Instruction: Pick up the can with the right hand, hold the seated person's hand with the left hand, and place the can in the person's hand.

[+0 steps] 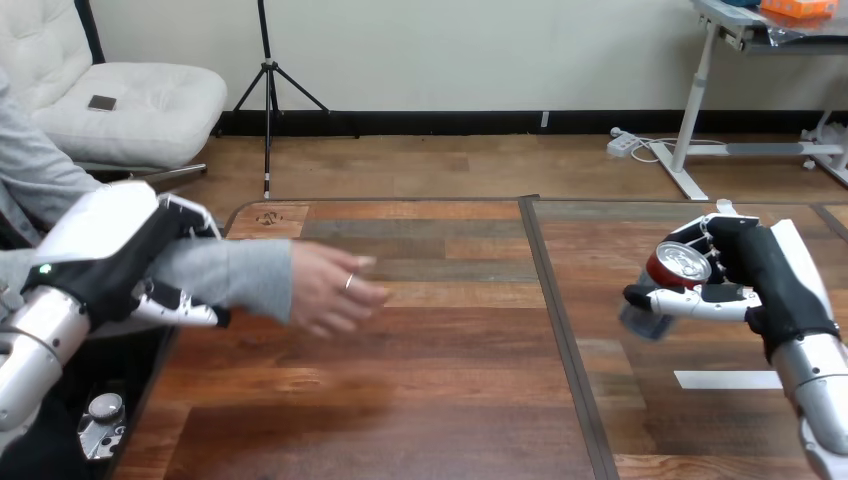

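two hands are at work, well apart. the right hand [770, 280] is over the right part of the table [430, 400], its fingers and thumb curled round the can [668, 272], gripping it from the view's right. the can is red with a silver lid. it is tilted, not upright: its long axis runs from the lid, high and nearest the hand, down toward the view's lower left, and the lid faces up toward the camera. the base end is blurred (i cannot tell whether it touches the wood). a white strip [725, 380] lies on the table beside the right forearm. a dark seam [560, 340] crosses the table from far to near, and the can is to the right of it. at the view's left edge the left hand [110, 250] is closed round the person's forearm [225, 275] in its grey sleeve, fingers over the top and thumb underneath. past the cuff, the person's hand [335, 290] reaches over the left part of the table, fingers stretched toward the view's right. the person's hand and the can are well apart, with the seam between them.
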